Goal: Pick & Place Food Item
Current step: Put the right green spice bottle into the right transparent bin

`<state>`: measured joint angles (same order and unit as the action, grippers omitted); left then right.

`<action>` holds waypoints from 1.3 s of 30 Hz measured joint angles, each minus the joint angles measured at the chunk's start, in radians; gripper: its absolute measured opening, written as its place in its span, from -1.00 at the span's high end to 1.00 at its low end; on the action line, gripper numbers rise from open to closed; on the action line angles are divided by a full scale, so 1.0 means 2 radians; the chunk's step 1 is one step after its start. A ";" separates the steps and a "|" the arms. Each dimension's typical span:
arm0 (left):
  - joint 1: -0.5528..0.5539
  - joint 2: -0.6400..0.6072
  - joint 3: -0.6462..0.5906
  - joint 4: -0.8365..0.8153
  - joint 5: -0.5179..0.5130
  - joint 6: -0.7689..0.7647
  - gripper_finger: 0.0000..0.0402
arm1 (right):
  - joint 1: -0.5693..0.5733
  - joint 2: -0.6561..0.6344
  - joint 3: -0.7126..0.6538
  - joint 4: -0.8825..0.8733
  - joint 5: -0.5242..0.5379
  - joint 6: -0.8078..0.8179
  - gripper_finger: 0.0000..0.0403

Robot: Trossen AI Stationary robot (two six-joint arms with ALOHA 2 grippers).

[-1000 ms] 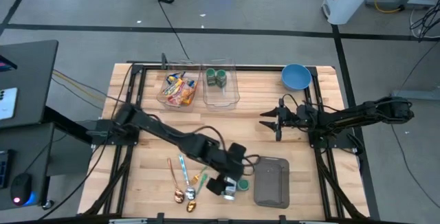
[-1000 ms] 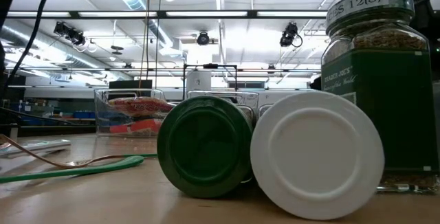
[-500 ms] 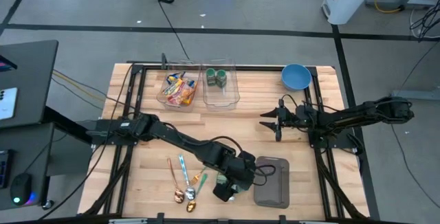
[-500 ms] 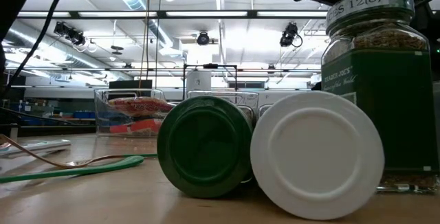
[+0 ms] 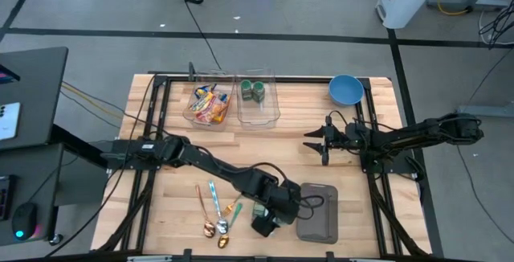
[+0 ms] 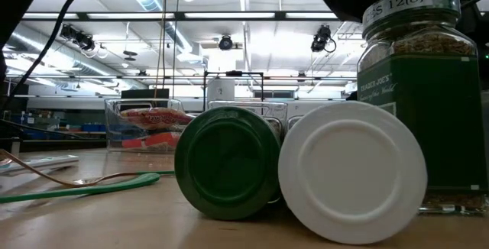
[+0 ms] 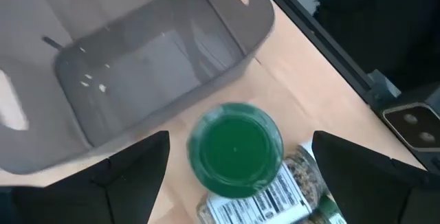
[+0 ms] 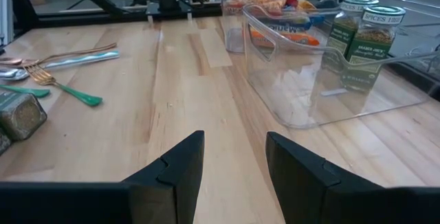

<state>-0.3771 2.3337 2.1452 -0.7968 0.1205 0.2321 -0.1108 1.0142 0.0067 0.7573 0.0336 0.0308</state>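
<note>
Three spice jars sit near the table's front edge. One stands upright with a green lid [image 7: 236, 148] [image 6: 416, 88]. Two lie on their sides, one with a green lid [image 6: 228, 163] and one with a white lid [image 6: 351, 171]. My left gripper [image 7: 240, 141] [image 5: 266, 223] hangs open just above them, pointing steeply down, with a finger on either side of the upright jar's lid and clear of it. Beside the jars rests an empty grey tray [image 7: 137, 66] [image 5: 317, 212]. My right gripper [image 8: 234, 162] [image 5: 309, 143] waits open at the right, holding nothing.
At the back stand a clear bin of snack packets [image 5: 207, 101] and a clear bin with two spice jars [image 5: 255, 92] [image 8: 364, 38]. A blue bowl [image 5: 345, 89] is at the far right. Spoons and a fork [image 5: 217, 210] lie left of the jars.
My left gripper has gone down and toward the table's near right, coming in over the upright jar, and has tipped more steeply downward. Its fingers have stayed open. The jars have not moved.
</note>
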 joint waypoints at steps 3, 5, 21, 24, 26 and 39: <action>0.002 0.000 0.000 0.004 0.000 -0.001 -0.82 | 0.000 0.000 0.000 0.000 0.000 0.000 0.17; 0.003 0.000 0.000 0.004 0.000 -0.001 -0.81 | 0.000 0.000 0.000 0.000 0.000 0.000 0.17; 0.006 0.015 0.000 0.018 0.015 -0.006 -0.59 | 0.000 0.000 0.000 0.001 0.000 0.000 0.17; 0.006 0.015 0.000 0.019 0.015 -0.006 -0.44 | 0.000 0.000 0.000 0.000 0.000 0.000 0.17; 0.006 0.015 0.000 0.018 0.015 -0.003 -0.33 | 0.000 0.000 0.000 0.000 0.000 0.000 0.17; 0.005 0.014 0.000 0.016 0.003 -0.003 -0.06 | 0.000 0.000 0.000 0.000 0.000 0.000 0.17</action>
<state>-0.3668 2.3627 2.1452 -0.7639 0.1272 0.2256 -0.1107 1.0142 0.0067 0.7578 0.0338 0.0299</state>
